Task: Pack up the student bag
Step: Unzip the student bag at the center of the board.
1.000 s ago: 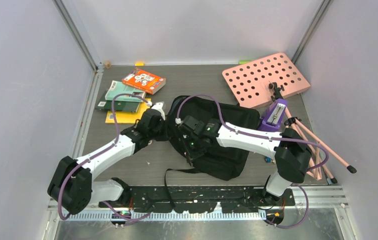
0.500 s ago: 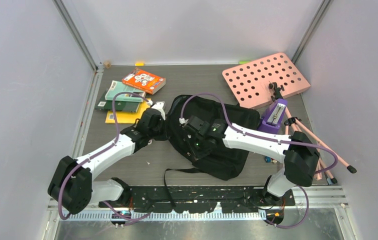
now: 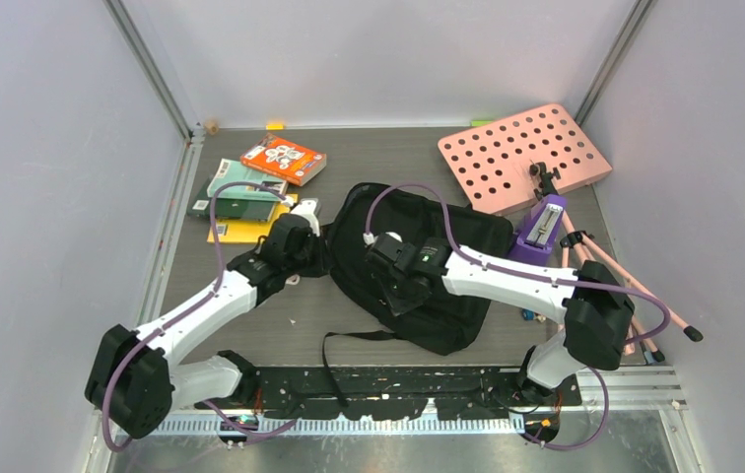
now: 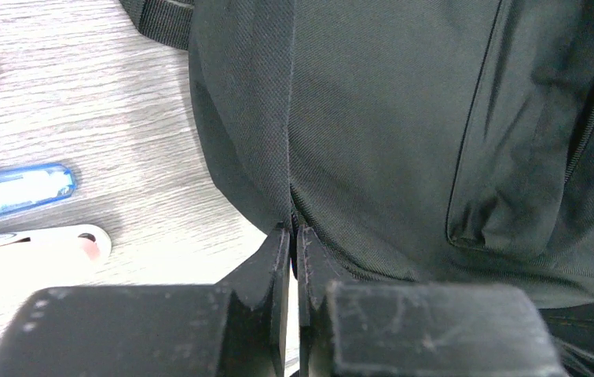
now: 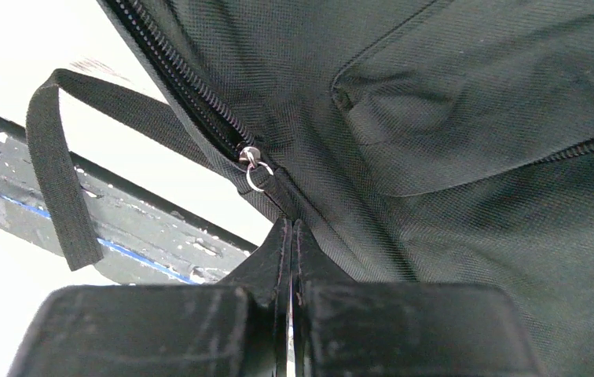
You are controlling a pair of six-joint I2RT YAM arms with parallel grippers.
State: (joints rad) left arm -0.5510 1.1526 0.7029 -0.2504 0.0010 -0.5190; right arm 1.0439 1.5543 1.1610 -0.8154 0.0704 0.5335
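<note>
Left tool (image 4: 294, 232) pinched student bag (image 4: 388, 141) seam | right tool (image 5: 291, 224) clamped on zipper pull (image 5: 253, 166) | risk: thin fabric grip could slip, bag bunching instead of unzipping

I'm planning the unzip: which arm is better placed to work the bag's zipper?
Right. The right hand is pinched shut just under the zipper ring; the left hand pinches a plain seam of the bag.

Plain pale lilac-grey walls (image 3: 398, 49) enclose a grey wood-grain worktop (image 3: 388, 158); aluminium posts (image 3: 147, 64) mark the back corners.
</note>
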